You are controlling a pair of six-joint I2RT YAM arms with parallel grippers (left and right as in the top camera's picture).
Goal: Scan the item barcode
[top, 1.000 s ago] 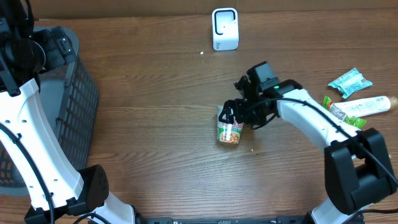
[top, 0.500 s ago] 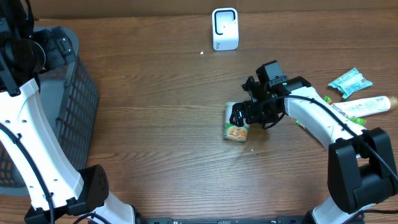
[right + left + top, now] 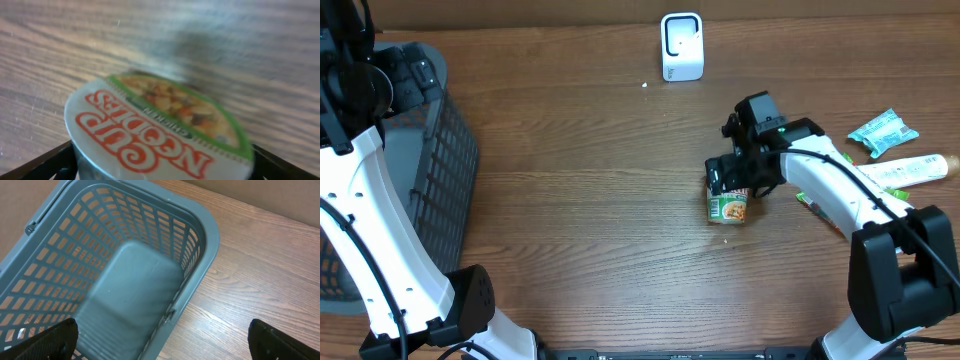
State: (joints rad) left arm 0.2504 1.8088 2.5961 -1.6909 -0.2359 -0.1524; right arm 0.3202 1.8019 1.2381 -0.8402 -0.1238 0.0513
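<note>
The noodle cup (image 3: 727, 209) is right of the middle of the wooden table (image 3: 580, 200), well apart from the white scanner (image 3: 681, 46) at the far edge. Its printed lid tilts toward the right wrist camera. The right claw (image 3: 162, 157) straddles the cup, fingers (image 3: 40, 165) spread wide on either side; whether they press it I cannot tell. Further right lie snack packets (image 3: 883, 131) and a white tube (image 3: 912, 170). The left claw (image 3: 165, 342) hangs open and empty over the grey basket (image 3: 210, 235) at the left edge.
</note>
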